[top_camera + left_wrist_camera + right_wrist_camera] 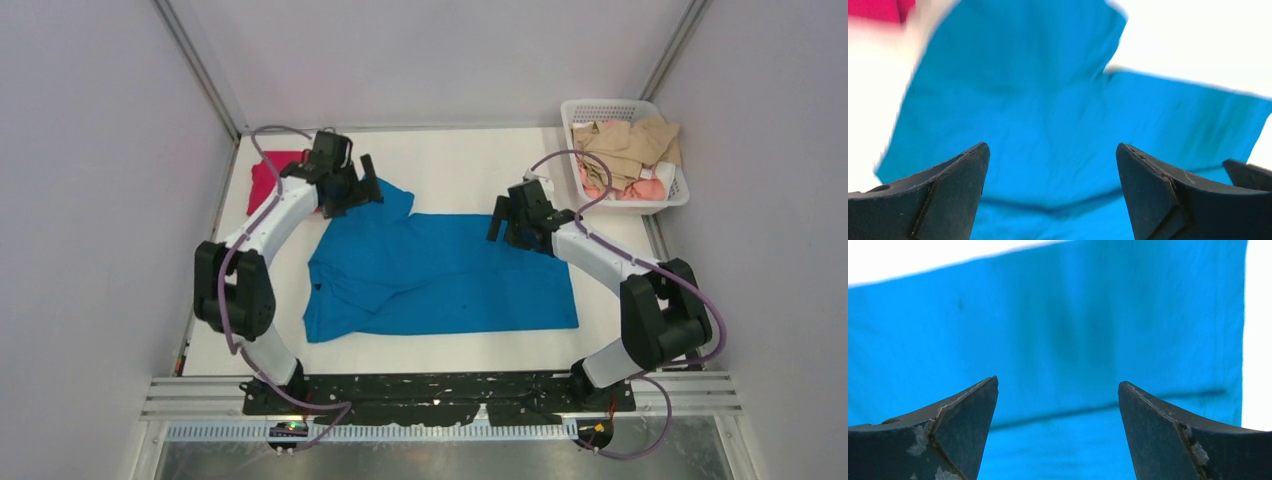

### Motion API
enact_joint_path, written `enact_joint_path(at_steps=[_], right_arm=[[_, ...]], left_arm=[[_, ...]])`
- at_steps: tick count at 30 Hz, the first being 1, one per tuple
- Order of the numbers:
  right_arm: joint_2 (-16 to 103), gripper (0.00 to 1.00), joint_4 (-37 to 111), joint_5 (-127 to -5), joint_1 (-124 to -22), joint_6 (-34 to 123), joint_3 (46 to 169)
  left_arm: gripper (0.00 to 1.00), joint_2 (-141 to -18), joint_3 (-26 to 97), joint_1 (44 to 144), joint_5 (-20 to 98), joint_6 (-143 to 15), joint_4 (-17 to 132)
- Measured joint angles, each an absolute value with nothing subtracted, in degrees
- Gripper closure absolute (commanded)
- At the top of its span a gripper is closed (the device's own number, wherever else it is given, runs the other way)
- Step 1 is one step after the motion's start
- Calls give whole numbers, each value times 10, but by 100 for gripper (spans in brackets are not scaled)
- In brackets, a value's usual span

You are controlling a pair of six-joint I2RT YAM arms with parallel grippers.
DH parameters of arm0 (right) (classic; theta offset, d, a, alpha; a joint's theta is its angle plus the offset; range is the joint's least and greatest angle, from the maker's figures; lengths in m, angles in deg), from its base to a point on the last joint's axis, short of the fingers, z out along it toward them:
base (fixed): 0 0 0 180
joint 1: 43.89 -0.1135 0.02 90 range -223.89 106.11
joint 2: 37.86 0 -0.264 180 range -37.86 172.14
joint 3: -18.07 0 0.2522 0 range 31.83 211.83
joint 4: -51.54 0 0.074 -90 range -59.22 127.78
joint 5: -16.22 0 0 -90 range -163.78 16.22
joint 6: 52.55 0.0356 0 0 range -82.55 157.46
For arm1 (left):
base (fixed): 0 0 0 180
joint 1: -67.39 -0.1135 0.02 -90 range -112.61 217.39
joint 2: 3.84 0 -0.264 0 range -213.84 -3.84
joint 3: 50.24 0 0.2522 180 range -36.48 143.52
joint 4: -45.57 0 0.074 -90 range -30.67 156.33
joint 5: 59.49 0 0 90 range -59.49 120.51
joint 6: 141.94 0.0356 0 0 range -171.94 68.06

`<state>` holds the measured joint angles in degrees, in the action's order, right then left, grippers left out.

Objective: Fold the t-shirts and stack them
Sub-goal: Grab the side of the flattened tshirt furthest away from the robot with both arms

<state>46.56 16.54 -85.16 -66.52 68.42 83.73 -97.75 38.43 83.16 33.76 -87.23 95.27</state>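
Top external view, starting at the near edge: both arm bases sit on the black mounting plate (440, 392), and just past it runs a strip of bare white table (440, 352). Next up, the blue t-shirt (440, 275), spread out across the middle of the table, its long straight side towards the arms. Its left end is rumpled and partly folded over, and one sleeve pokes out at the far-left corner.

Over to the left wrist camera, a bit blurred: the left gripper (1053, 147) hangs above that sleeve area, jaws spread wide, nothing between them but blue cloth below. The tips don't touch the fabric.

Right wrist camera now: the right gripper (1058, 382) is also spread wide and holds nothing, over the shirt's far-right edge with white table showing beyond.

Further back on the left, the magenta-red t-shirt (268, 175) lies folded in a flat rectangle, partly hidden behind the left arm. Far right, a white basket (610, 103) holds tan and pink clothes (630, 145).
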Motion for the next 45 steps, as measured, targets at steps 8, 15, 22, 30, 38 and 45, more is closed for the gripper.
enact_joint_path(at_steps=[8,15,22,30,38,45], right_arm=[[538,5,188,-884,-628,675,930],[538,5,191,-884,-620,670,923],[516,5,192,-883,-616,668,897],[486,5,194,-891,-615,664,881],[486,5,194,-892,-615,664,878],[486,5,196,-887,-615,664,878]], left_arm=[[0,-1268,839,828,296,-808,1023],[0,-1419,1000,808,307,-841,1028],[0,-1472,942,765,409,-979,934],[0,-1508,961,756,393,-1043,925],[2,-1508,964,764,372,-1036,938],[15,-1499,964,782,341,-981,991]])
